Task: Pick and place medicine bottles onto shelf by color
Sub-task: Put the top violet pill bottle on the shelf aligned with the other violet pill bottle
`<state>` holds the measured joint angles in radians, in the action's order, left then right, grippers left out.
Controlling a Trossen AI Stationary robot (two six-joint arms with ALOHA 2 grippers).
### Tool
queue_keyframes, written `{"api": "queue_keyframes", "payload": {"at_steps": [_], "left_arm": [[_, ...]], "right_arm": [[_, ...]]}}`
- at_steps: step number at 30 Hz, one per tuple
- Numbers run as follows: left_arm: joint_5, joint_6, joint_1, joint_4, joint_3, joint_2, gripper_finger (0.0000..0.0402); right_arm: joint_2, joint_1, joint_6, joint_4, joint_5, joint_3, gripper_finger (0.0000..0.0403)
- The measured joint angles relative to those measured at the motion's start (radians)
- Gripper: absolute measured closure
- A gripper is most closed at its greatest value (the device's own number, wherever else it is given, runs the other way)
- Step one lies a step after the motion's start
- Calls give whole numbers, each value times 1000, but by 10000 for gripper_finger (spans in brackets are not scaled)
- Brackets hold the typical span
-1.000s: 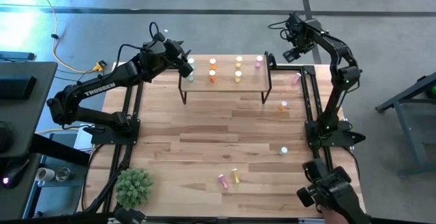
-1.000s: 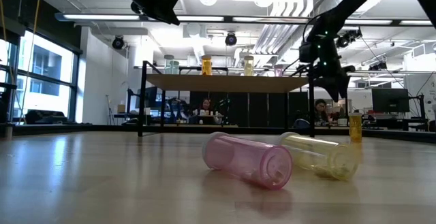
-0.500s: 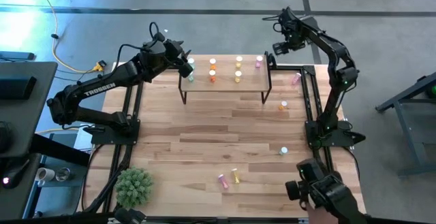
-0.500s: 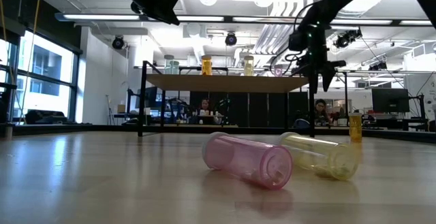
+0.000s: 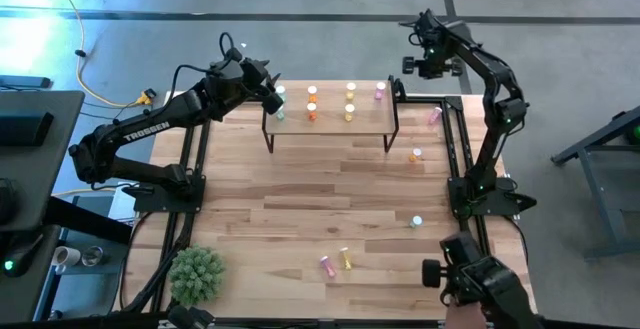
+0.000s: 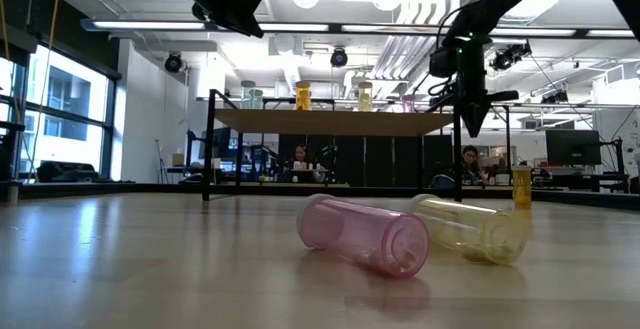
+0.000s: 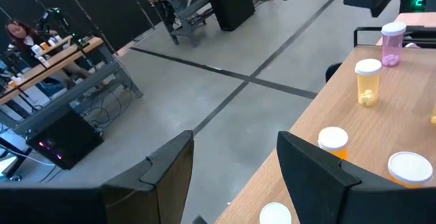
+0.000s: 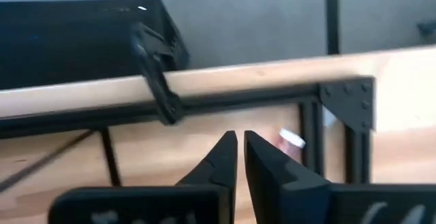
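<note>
While high view hides fingers, right wrist view shows right hand [image 8: 240,157] pinched shut, empty; left hand [image 7: 235,166] half open.

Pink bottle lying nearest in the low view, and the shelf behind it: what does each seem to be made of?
Pink bottle: probably translucent plastic, glossy; light glows through its body. Shelf: light wood top with visible grain, matte, on thin black legs, likely metal.

- Left arm [image 5: 150,129]: matte black links, white "TROSSEN" lettering printed on the forearm.
- Right arm [image 5: 495,89]: same black finish, thin cable looped near wrist.
- Fingers [image 8: 225,159]: dark, tapered.
</note>
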<state>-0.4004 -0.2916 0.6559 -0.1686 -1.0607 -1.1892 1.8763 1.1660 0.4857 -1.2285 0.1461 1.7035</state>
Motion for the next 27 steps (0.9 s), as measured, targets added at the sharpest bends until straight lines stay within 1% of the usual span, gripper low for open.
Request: {"api": "queue_keyframes", "payload": {"at_steps": [2, 5, 11, 15, 18, 20, 23, 27], "left_arm": [[0, 0, 0, -6, 0, 0, 202], [0, 0, 0, -17, 0, 0, 202], [0, 0, 0, -30, 0, 0, 202], [0, 0, 0, -29, 0, 0, 202], [3, 0, 0, -30, 0, 0, 202], [4, 0, 0, -29, 0, 0, 202], [4, 0, 0, -30, 0, 0, 202], [4, 0, 0, -31, 0, 0, 202]], "right_arm": [[-1, -5, 20, -30, 34, -9, 392], [-13, -4, 52, -51, 45, -68, 400], [-62, -23, 95, 34, 81, -174, 402], [-67, -34, 139, 52, 86, -204, 402], [-68, -47, 144, 71, 89, -254, 402], [-67, -55, 148, 116, 67, -298, 403], [-67, -61, 197, 196, -8, -368, 403], [-66, -62, 299, 232, -17, -441, 403]]}}
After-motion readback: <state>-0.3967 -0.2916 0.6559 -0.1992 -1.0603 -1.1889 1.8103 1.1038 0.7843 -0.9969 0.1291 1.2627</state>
